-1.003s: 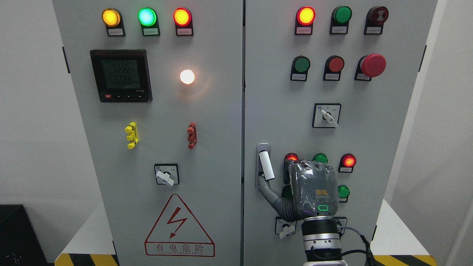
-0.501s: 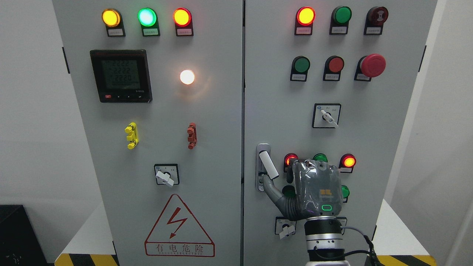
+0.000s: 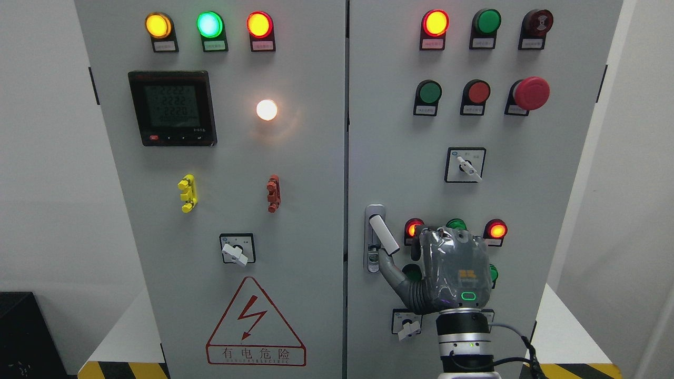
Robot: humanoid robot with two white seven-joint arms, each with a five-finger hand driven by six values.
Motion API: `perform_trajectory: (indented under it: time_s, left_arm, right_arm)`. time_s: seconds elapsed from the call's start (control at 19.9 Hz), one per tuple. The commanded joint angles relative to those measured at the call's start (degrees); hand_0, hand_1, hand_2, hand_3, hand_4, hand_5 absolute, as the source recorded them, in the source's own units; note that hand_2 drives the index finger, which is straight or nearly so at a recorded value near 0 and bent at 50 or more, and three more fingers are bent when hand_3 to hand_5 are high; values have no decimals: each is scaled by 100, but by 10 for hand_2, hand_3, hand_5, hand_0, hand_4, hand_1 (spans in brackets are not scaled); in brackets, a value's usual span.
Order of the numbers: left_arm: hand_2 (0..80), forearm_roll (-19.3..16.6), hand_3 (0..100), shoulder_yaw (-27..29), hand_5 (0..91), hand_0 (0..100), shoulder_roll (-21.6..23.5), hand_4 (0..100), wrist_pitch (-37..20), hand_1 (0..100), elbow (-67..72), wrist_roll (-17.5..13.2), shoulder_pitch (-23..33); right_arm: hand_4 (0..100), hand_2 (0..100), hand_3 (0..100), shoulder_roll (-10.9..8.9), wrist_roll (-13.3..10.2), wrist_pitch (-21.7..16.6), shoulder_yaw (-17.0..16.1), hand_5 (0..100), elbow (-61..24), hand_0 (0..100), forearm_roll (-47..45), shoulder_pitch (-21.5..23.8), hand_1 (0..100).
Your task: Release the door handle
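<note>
The white door handle [image 3: 383,235] sits on its grey lock plate [image 3: 374,210] at the left edge of the cabinet's right door [image 3: 400,131]. The handle is tilted, with its lower end swung out to the right. My right hand [image 3: 454,273] comes up from the bottom edge with its grey back toward the camera, just right of the handle. Its thumb [image 3: 388,267] stretches left and touches the handle's lower end from below. The hand is not closed around the handle. The other fingers are mostly hidden behind the palm. The left arm is out of view.
Red [image 3: 497,230] and green [image 3: 456,225] lamps sit just above my hand, and a rotary switch [image 3: 406,323] sits below it. Further up are a selector switch [image 3: 465,165] and a red emergency button [image 3: 531,93]. The left door [image 3: 295,173] carries a meter [image 3: 172,108] and a warning triangle [image 3: 255,322].
My right hand has shifted a little to the right. The handle's lower end has swung further right, so it tilts more. The thumb stays at its lower end.
</note>
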Motion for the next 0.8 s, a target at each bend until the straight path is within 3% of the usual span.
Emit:
perform_trajectory:
  time_s: [0.0, 0.75]
  left_arm:
    - [25, 0, 85, -114, 0, 0, 0, 12, -2, 0, -97, 4, 0]
    - [25, 0, 82, -114, 0, 0, 0, 12, -2, 0, -97, 4, 0]
  right_arm:
    - [1000, 798, 1000, 3, 10, -1, -91, 957, -57, 297, 1, 3, 382]
    - [1000, 796, 1000, 3, 10, -1, -258, 958, -83, 332, 1, -50, 366]
